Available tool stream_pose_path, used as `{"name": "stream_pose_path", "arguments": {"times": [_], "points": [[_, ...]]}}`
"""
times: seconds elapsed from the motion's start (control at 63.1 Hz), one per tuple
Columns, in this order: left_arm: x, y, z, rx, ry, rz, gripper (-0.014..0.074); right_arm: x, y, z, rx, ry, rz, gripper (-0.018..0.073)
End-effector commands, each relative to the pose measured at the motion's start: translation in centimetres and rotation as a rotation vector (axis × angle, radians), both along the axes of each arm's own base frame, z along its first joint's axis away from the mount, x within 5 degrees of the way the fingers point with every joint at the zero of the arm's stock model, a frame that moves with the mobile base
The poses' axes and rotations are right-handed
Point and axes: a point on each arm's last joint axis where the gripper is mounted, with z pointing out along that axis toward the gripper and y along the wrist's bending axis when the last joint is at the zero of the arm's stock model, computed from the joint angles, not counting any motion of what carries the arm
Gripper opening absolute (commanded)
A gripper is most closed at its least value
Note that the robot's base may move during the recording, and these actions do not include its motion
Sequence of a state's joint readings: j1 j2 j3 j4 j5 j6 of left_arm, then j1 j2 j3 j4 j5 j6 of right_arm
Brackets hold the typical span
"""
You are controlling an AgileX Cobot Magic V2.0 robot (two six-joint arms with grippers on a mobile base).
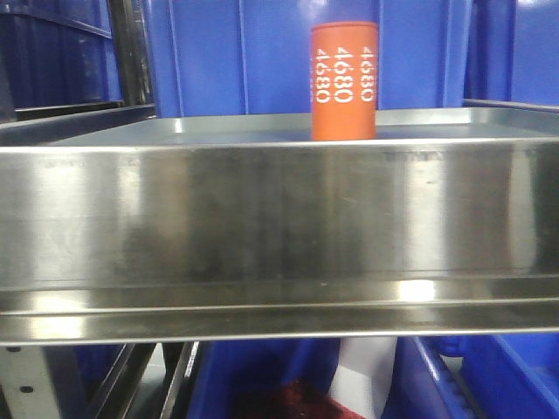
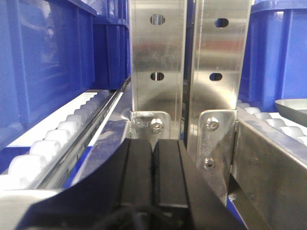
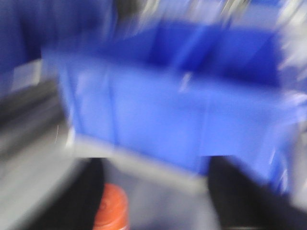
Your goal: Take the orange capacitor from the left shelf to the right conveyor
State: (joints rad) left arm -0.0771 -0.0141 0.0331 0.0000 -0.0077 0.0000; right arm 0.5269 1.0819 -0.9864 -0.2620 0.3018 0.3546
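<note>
Tall-lipped left shelf (image 1: 262,218), bare steel around upright orange capacitor (image 1: 344,80)

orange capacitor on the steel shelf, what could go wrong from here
The orange capacitor sits beside one finger of the open right gripper; closing could tip it. The right wrist view is motion-blurred, so a fast approach may knock it. The tall lip of the left shelf could catch it on lift-out.

orange capacitor (image 1: 344,81): we see bright orange, with white "4680" print repeated round its side.
left shelf (image 1: 262,218): we see brushed silver steel with pale streaks of glare.
bins (image 1: 236,52): we see plain deep blue.
rollers (image 2: 48,148): we see white.
left gripper (image 2: 153,143): we see matte black.
</note>
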Motion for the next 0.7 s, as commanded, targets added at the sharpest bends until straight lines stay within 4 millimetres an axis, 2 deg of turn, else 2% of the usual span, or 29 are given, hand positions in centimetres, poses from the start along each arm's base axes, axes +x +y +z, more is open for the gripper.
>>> {"name": "stream_pose_path", "arguments": {"times": [0.0,0.222,0.681], "points": [[0.0,0.0,1.0,-0.012,-0.080,-0.006,-0.0105,0.8,1.3,1.4,0.025,-0.076,0.045,0.0620],[0.0,0.0,1.0,-0.012,-0.080,-0.006,-0.0105,1.5,4.4,-1.2,-0.013,0.040,0.117,0.0621],[0.0,0.0,1.0,-0.012,-0.080,-0.006,-0.0105,3.7,6.2,-5.3,-0.105,0.181,0.116,0.0621]]}}
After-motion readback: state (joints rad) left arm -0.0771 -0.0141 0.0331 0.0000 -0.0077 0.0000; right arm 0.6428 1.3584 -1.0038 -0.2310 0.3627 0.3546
